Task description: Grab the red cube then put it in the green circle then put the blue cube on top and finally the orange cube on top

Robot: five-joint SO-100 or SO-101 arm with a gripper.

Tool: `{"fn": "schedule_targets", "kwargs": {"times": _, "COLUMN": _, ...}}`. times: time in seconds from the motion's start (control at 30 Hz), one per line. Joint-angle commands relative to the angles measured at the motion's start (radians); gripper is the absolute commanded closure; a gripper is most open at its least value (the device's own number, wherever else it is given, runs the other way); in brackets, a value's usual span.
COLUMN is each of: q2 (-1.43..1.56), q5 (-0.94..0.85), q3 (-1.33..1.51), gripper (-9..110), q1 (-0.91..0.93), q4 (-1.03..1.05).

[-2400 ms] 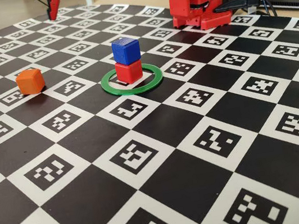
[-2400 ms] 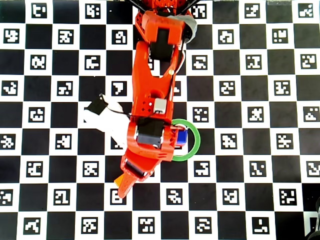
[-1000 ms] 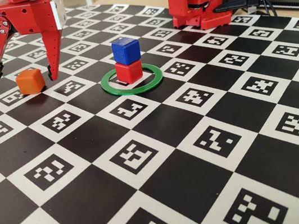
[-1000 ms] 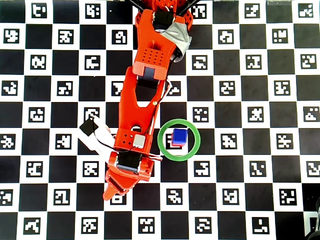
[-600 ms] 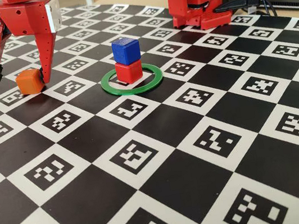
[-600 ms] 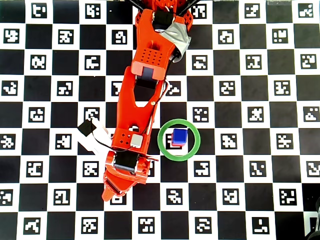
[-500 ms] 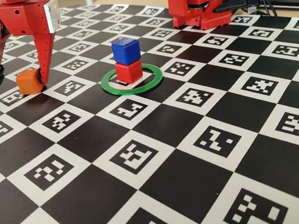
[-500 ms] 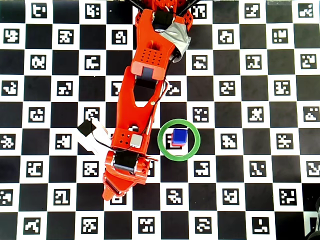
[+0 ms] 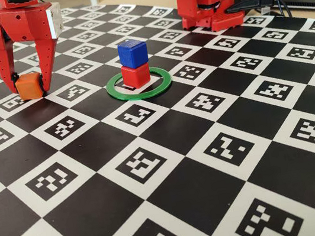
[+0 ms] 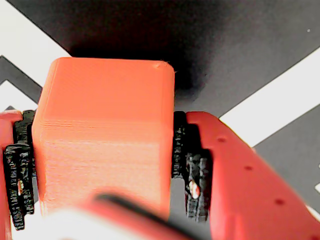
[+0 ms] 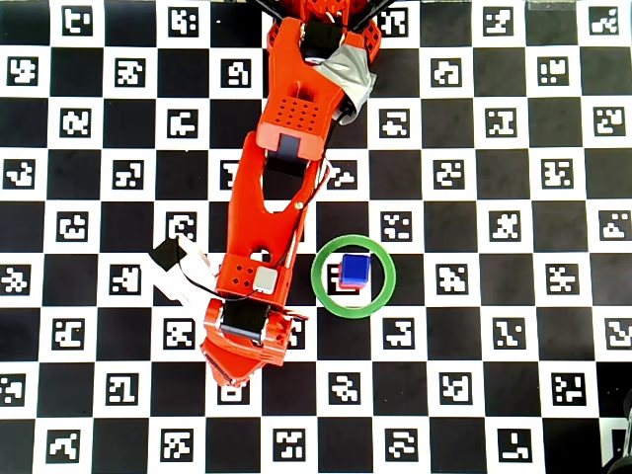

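Orange cube [image 9: 29, 85] sits between the red jaws, ready for a lift.

Nearest of all, in the wrist view, the orange cube [image 10: 102, 135] fills the picture, and a black ribbed pad presses on each of its two sides, so the jaws are clenched on it. It still rests on the checkered tabletop [image 9: 175, 193]. It looks small, hard and light, with smooth sides that may slip, so holding the flat sides in the middle seems best. Farther along in the fixed view, the blue cube [image 9: 133, 53] sits on the red cube [image 9: 136, 75] inside the green circle [image 9: 161, 85]. From above, the arm [image 11: 267, 227] reaches out long and points its jaws straight down.
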Motion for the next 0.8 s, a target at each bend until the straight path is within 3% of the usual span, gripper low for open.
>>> {"fn": "schedule_targets", "kwargs": {"times": 0.0, "q2": 0.049, "q5": -0.005, "q3": -0.028, "gripper": 88, "q1": 0.012, "q4": -0.009}}
{"fn": "schedule_targets", "kwargs": {"times": 0.77, "q2": 0.244, "q5": -0.058, "q3": -0.025, "gripper": 90, "q1": 0.017, "q4": 0.078}}
